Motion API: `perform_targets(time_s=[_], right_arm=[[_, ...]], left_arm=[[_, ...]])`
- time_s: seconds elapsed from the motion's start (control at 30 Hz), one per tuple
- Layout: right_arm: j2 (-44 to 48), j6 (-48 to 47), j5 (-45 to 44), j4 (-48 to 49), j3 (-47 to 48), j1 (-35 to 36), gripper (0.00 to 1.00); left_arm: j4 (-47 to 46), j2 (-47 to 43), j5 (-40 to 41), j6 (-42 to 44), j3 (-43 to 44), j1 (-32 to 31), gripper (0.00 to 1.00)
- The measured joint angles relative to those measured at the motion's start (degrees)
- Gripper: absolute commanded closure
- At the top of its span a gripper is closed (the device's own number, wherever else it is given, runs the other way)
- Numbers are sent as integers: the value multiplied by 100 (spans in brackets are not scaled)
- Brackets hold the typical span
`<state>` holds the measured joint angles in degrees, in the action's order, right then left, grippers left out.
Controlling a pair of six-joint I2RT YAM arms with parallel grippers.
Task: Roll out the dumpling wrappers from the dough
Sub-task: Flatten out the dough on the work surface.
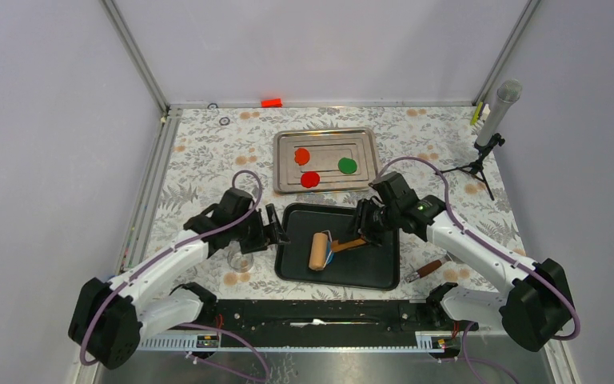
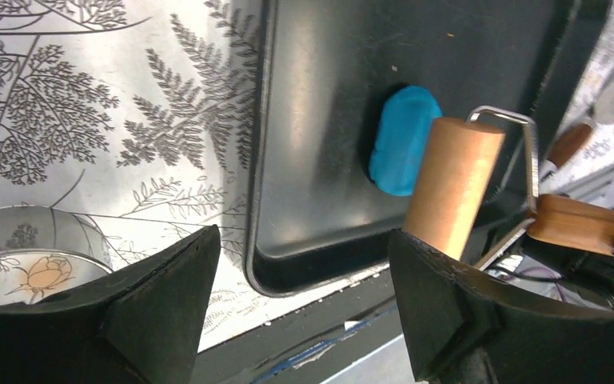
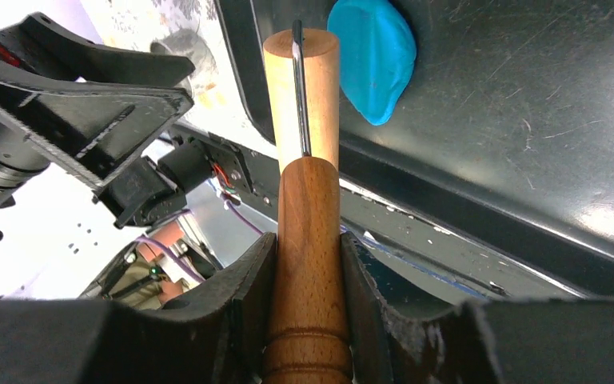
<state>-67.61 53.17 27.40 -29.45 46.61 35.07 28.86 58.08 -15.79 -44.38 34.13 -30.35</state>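
the right tool (image 3: 308, 268) clamps the rolling pin (image 3: 301, 96) by its wooden handle, its roller at the edge of the blue dough (image 2: 404, 140) in the black tray (image 2: 328, 64). the left tool (image 2: 304, 272) gapes wide, empty, at the tray's left rim.

the roller (image 2: 452, 188) covers one edge of the dough (image 2: 400, 140).

Bright even light, soft glare on the black tray (image 2: 304, 120), wrist-view foregrounds blurred
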Motion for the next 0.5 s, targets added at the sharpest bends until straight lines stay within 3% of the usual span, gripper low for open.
perform_targets(time_s=[0.5], right_arm=[[15, 374, -675, 195, -385, -94, 100]], left_arm=[[-275, 1123, 1040, -11, 216, -435, 43]])
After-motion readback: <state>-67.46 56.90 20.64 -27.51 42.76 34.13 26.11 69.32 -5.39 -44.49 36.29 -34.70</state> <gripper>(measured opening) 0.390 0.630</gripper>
